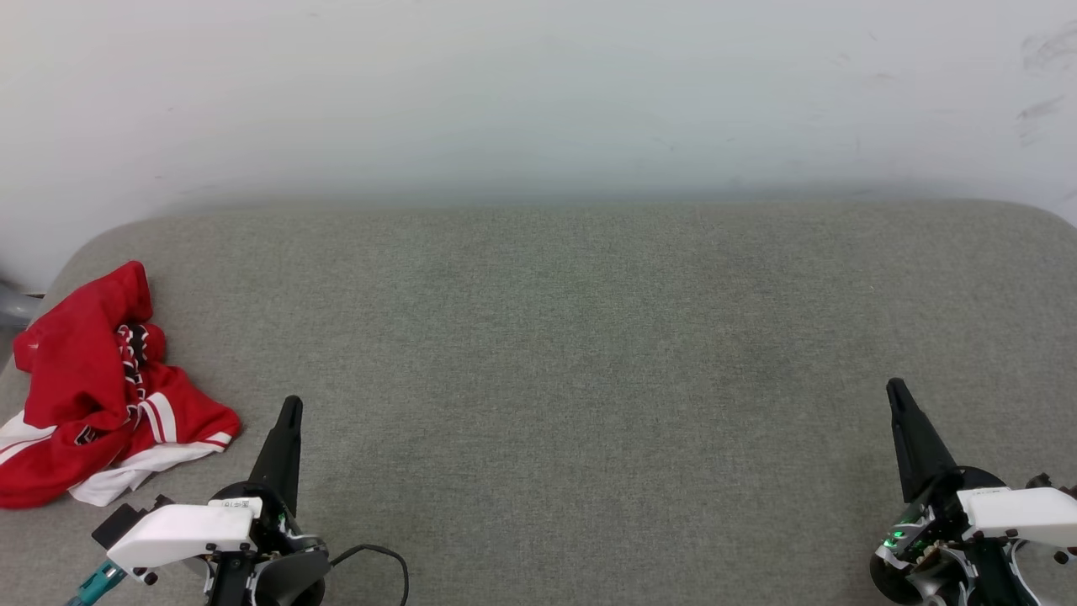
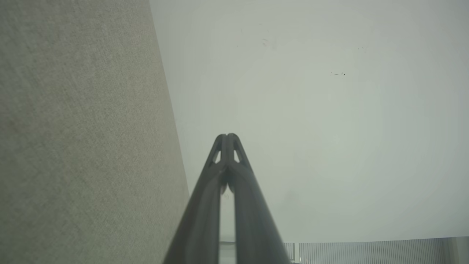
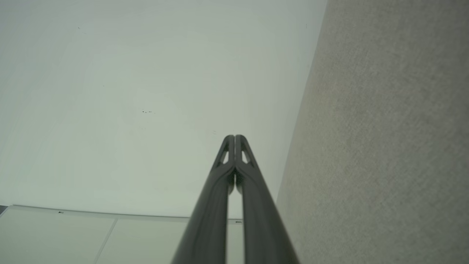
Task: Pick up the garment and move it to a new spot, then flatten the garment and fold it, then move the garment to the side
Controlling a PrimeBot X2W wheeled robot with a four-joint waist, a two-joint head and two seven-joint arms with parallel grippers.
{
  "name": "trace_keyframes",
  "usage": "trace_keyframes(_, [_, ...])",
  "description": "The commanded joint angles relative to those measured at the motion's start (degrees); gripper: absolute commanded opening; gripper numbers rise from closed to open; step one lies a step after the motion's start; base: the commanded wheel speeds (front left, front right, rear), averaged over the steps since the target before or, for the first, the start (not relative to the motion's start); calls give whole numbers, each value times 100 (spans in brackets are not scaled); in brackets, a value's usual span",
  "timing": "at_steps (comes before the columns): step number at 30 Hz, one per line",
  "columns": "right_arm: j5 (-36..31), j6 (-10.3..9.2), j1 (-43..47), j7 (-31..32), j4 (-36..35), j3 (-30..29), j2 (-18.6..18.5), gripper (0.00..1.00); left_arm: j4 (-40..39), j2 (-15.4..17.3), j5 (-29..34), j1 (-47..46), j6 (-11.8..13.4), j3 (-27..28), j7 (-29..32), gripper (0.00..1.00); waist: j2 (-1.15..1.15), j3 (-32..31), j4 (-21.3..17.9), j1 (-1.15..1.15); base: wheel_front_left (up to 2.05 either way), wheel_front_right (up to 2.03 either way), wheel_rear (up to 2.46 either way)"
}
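- Two grippers show low in the head view, one at each bottom corner, both over a wide grey fabric surface [image 1: 538, 379].
- The left gripper [image 1: 291, 406] has its two dark fingers pressed together. In its own wrist view the fingers [image 2: 253, 205] meet at the tips, touching only each other.
- The right gripper [image 1: 896, 389] is closed the same way. Its wrist view shows the fingers [image 3: 209, 209] running up side by side until the tips touch.
- The garment [image 1: 92, 396] lies in a crumpled heap at the left edge of the grey surface. Red cloth is bunched on top, and a white sleeve and striped trim spill out along its near side. Bits of dark lettering sit in a fold.
- The heap is near the left gripper, off to its left and not touching it, and well apart from the right gripper.
- A pale wall [image 1: 538, 84] rises behind the surface.
- A black cable [image 1: 383, 555] curls just beside the left wrist.
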Motion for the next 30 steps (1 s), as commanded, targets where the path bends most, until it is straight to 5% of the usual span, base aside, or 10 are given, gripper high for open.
trace_keyframes(1, [7, -2, -74, -4, 5, 3, 18, 0, -1, -11, 3, -44, -24, 15, 26, 0, 0, 0, 0, 0, 0, 0, 0])
trace_keyframes(28, [7, -2, -74, -4, 5, 4, 18, 0, -1, -11, 3, -44, -24, 15, 26, 0, 0, 0, 0, 0, 0, 0, 0])
trace_keyframes(29, [0, 0, 1, 0, 4, 1, 0, 100, 5, 0, 0, 1, 1, 0, -1, 100, 0, 0, 0, 0, 0, 0, 0])
trace_keyframes(30, [0, -1, 25, 0, 41, 4, 1, 100, 41, -2, 0, 21, 4, -10, -8, 100, 0, 0, 0, 0, 0, 0, 0])
